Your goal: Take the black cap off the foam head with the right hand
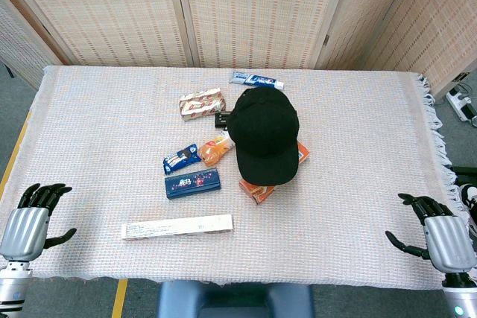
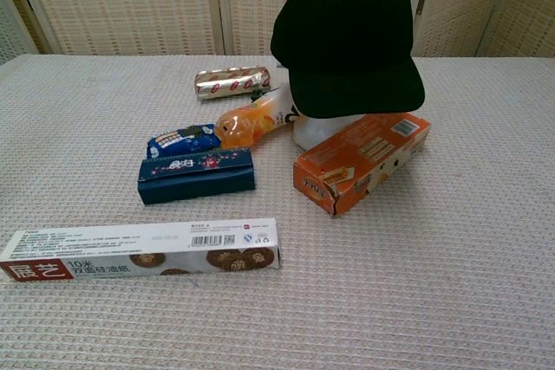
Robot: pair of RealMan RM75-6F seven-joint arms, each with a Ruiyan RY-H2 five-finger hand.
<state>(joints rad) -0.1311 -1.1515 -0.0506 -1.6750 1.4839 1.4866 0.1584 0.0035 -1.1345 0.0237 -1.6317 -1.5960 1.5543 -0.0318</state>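
A black cap (image 1: 262, 136) (image 2: 347, 36) sits on a white foam head (image 2: 323, 132) near the middle of the table, its brim pointing toward me. Only a strip of the foam shows under the brim in the chest view. My right hand (image 1: 440, 234) hovers at the table's near right corner, far from the cap, fingers spread and holding nothing. At the near left corner, my left hand (image 1: 30, 217) is likewise open and empty. Neither hand shows in the chest view.
An orange box (image 2: 362, 159) leans beside the foam head. A dark blue box (image 2: 196, 175), a blue snack packet (image 2: 180, 139), an orange packet (image 2: 251, 120), a foil-wrapped pack (image 2: 231, 81) and a long white box of baking paper lie left of it. A toothpaste tube (image 1: 256, 79) lies behind.
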